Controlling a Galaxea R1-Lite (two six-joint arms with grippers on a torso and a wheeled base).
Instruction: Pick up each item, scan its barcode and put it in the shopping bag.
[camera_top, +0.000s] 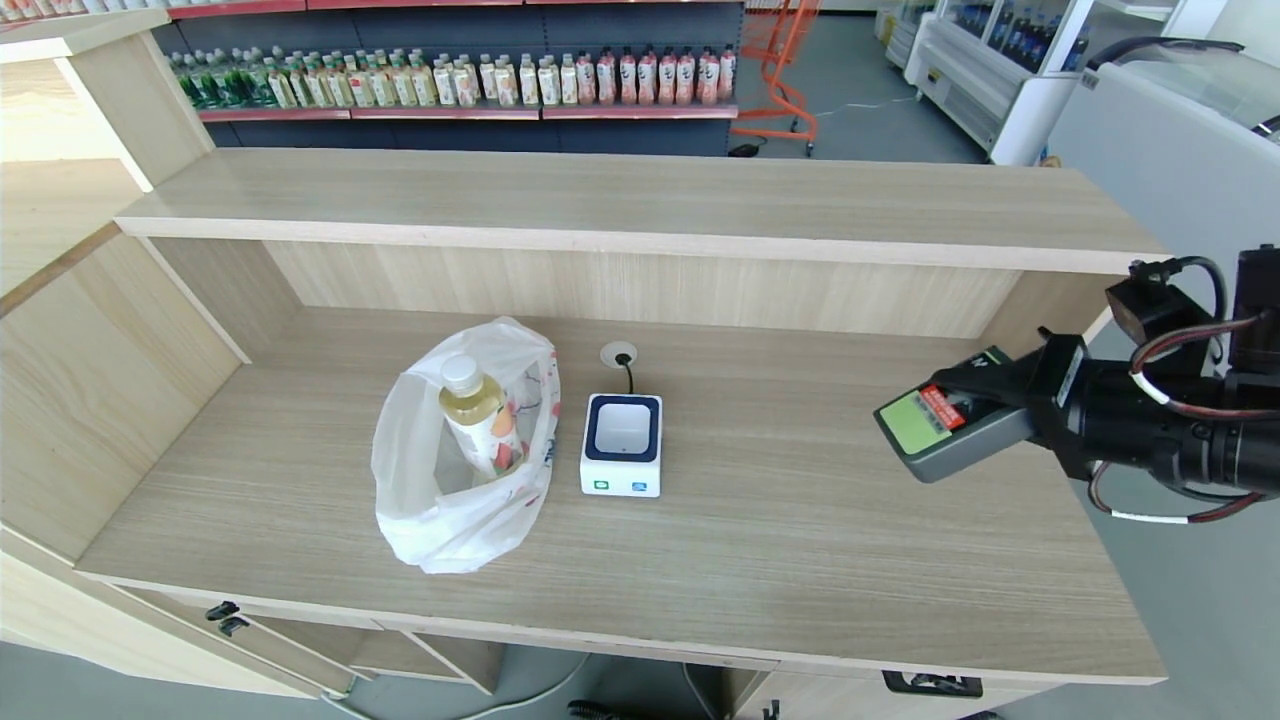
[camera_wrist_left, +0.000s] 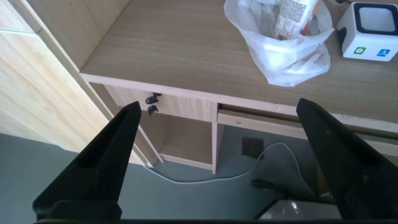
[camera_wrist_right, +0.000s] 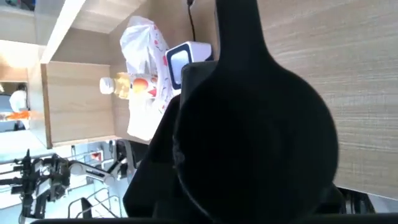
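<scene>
Matt wood-grain counter (camera_top: 820, 520), thin glossy plastic bag (camera_top: 410, 500)

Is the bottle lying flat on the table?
No, the bottle stands cap-up inside the white shopping bag, beside the scanner.

Bright, even, diffuse light lay across the tabletop (camera_top: 800, 520), leaving only faint, soft shadows beside the shopping bag (camera_top: 450, 520). The head view bowed straight edges near its borders. In the left wrist view the left end effector (camera_wrist_left: 219, 106) showed as a near-black silhouette. Close to the right wrist lens, the box (camera_wrist_right: 249, 124) was dark and out of focus.
</scene>
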